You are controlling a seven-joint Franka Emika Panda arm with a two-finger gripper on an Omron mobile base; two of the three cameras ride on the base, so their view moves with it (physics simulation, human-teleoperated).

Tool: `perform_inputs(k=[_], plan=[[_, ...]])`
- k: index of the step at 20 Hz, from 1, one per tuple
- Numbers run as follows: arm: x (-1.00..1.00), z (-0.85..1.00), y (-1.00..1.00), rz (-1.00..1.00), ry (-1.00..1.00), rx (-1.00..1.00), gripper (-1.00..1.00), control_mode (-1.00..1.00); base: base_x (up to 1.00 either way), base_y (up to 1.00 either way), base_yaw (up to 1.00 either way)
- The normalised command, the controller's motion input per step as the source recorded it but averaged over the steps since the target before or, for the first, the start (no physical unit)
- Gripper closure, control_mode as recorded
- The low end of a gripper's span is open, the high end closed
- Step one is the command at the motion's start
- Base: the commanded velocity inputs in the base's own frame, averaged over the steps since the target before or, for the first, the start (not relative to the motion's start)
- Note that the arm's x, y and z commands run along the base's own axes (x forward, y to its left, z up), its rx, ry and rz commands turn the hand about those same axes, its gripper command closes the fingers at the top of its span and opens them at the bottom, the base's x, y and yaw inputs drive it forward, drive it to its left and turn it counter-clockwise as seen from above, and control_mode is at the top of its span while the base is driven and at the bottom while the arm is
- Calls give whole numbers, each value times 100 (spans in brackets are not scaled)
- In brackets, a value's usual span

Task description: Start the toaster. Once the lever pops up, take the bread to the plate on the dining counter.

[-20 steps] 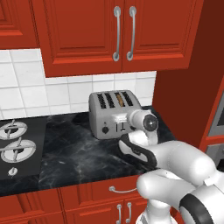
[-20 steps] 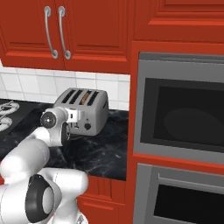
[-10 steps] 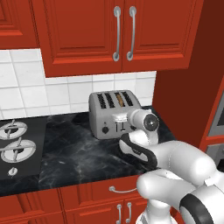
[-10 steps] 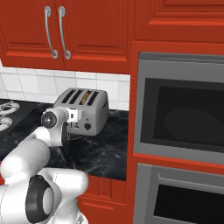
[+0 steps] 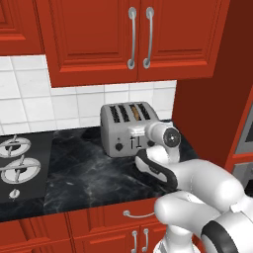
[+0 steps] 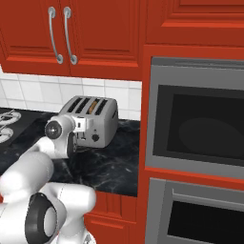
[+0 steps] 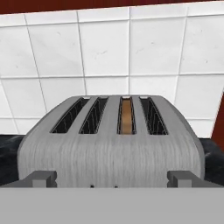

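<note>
The silver-grey four-slot toaster (image 5: 120, 129) (image 6: 101, 125) (image 7: 109, 151) stands on the black marble worktop against the white tiles. The bread (image 7: 126, 115) (image 5: 132, 112) (image 6: 94, 106), a tan-brown slice, sits deep in the third slot from the left. My gripper (image 5: 135, 143) (image 6: 82, 127) (image 7: 113, 177) is level with the toaster's front face, pointing at it. It is open, its tips wide apart near the two front corners, with nothing between them. The hand hides part of the front panel. The plate and the dining counter are out of view.
Stove burners (image 5: 15, 163) lie on the worktop to the left. Red wall cabinets (image 5: 133, 34) hang above the toaster. A tall red panel (image 5: 207, 99) with a built-in oven (image 6: 195, 128) closes off the right side. Bare worktop (image 5: 84, 173) lies in front of the toaster.
The hand has risen slightly in front of the toaster. The jaws have stayed open, and the toaster and bread have not moved.
</note>
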Motion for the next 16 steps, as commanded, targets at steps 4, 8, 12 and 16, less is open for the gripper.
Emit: perform_inputs(k=[4, 8, 12, 16], plan=[[0, 19, -13, -2, -1, 0, -100, -100, 0, 0, 0], [0, 16, -7, 0, 0, 0, -100, -100, 0, 0, 0], [3, 11, -1, 0, 0, 0, -100, -100, 0, 0, 0], [4, 1, 0, 0, 0, 0, -100, -100, 0, 0, 0]])
